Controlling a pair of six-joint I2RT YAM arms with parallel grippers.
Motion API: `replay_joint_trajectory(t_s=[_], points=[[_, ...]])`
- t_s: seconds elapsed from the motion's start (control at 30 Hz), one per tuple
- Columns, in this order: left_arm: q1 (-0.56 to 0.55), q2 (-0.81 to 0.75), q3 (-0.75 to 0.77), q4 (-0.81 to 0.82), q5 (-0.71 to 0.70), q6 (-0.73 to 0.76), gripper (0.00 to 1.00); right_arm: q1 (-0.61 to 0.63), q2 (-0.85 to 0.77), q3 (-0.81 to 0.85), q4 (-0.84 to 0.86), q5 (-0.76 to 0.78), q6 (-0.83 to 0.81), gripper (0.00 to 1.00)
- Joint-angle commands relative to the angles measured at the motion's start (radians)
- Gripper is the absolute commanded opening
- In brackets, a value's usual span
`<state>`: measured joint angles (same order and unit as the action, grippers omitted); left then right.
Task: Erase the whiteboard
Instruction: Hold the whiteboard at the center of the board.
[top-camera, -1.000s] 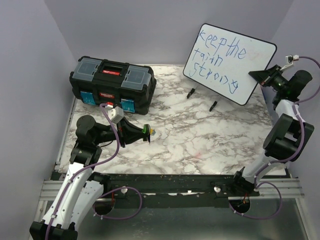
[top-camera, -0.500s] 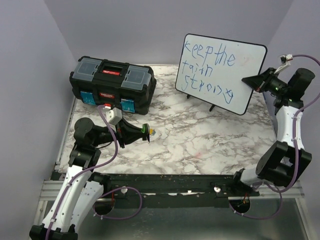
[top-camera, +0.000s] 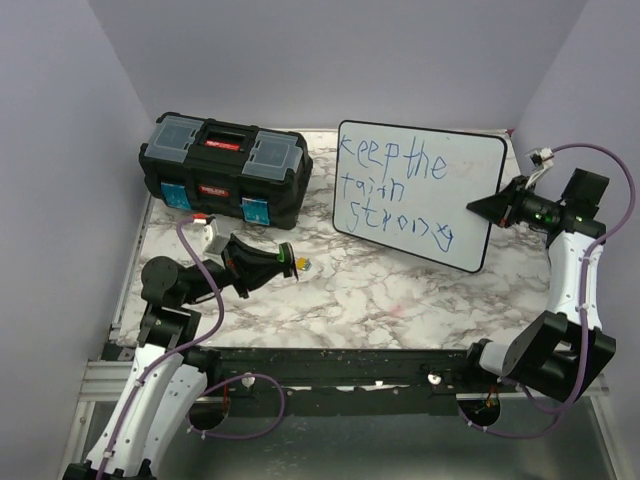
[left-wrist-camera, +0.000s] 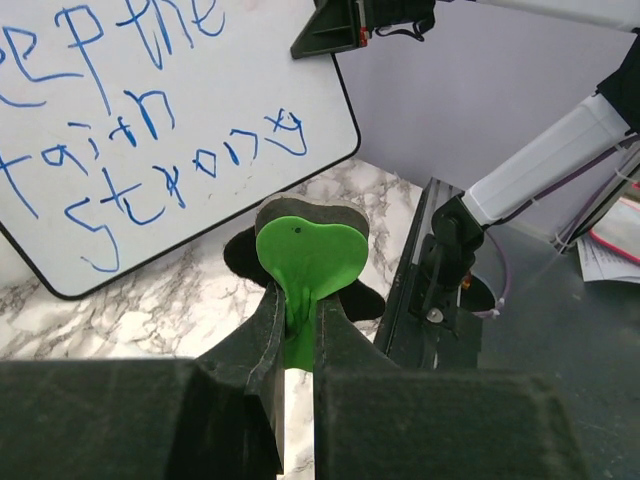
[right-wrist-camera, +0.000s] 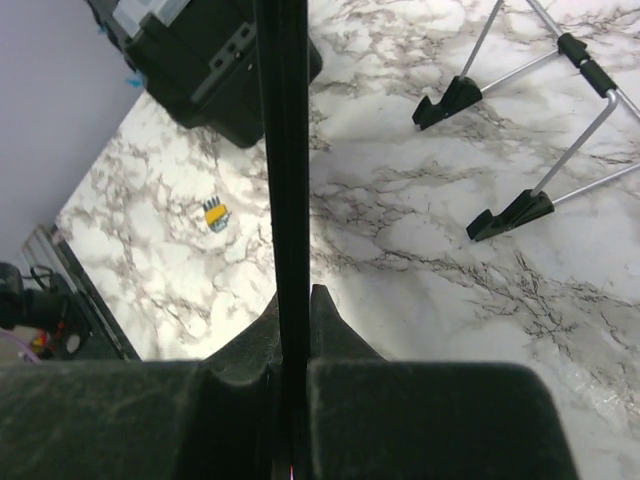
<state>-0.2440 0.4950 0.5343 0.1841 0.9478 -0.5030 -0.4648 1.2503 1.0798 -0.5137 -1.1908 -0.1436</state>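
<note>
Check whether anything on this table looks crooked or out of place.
The whiteboard hangs tilted, pinched at its right edge by the right gripper, its feet seemingly clear of the marble table rather than standing on it. A yellow-and-blue scrap lies loose near the eraser in the left gripper.

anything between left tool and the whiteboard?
Top view: only bare marble table between the left tool and the whiteboard, plus a small yellow-blue item beside the tool's tip.

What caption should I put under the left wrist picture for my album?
Left gripper pinching a green eraser, facing the blue-lettered whiteboard that the right gripper holds by its edge.
</note>
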Motion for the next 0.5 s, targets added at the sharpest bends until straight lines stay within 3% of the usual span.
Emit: replay_joint_trajectory(t_s=[0.0,0.2,0.47], points=[[0.002,-0.001,-0.041,0.091,-0.028,-0.11,0.0,0.0,-0.005,0.005,-0.22,-0.072,-0.322,0.01],[-0.022,0.007,-0.087,0.147,-0.048,-0.17,0.0,-0.001,0.004,-0.026,-0.3,-0.088,-0.48,0.01],[-0.163,-0.001,-0.092,0.049,-0.278,-0.073,0.0,-0.002,0.003,-0.031,-0.528,-0.08,-0.789,0.01]])
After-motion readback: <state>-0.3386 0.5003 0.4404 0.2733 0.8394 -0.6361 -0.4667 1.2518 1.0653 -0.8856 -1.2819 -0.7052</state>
